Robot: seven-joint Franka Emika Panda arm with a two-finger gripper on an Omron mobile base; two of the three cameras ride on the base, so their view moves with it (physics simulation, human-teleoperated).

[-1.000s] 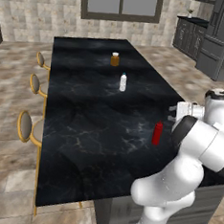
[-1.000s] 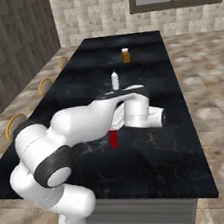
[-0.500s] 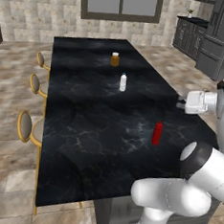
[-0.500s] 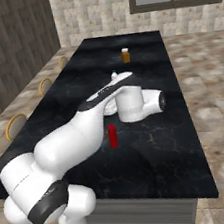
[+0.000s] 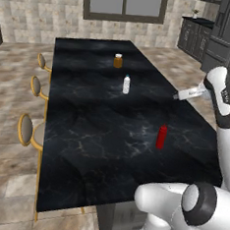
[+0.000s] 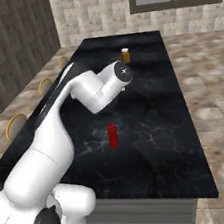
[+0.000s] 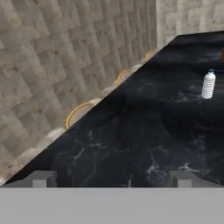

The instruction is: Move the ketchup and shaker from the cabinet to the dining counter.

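The ketchup point(image 5: 161, 137) point(image 6: 113, 135), a slim red bottle, stands upright by itself on the black veined dining counter point(image 5: 85, 134) point(image 6: 156, 128) point(image 7: 144, 131). My gripper point(image 5: 177, 97) point(image 7: 113, 179) hangs above the counter's right edge, up and beyond the ketchup and well apart from it. Its fingertips point(image 7: 43, 178) stand wide apart, open, with nothing between them. The hand looks along the counter toward the stools. The shaker and the cabinet are out of view.
A taller white bottle point(image 5: 126, 84) point(image 7: 209, 85) and an amber jar point(image 5: 118, 61) point(image 6: 125, 55) stand further up the counter. Round yellow-rimmed stools point(image 5: 28, 129) point(image 7: 81, 111) line its left side. Dark cabinets point(image 5: 218, 32) fill the far right corner.
The arm has lifted and swung away from the ketchup, toward the counter's right edge. The ketchup has stayed where it stood. The gripper has stayed open.
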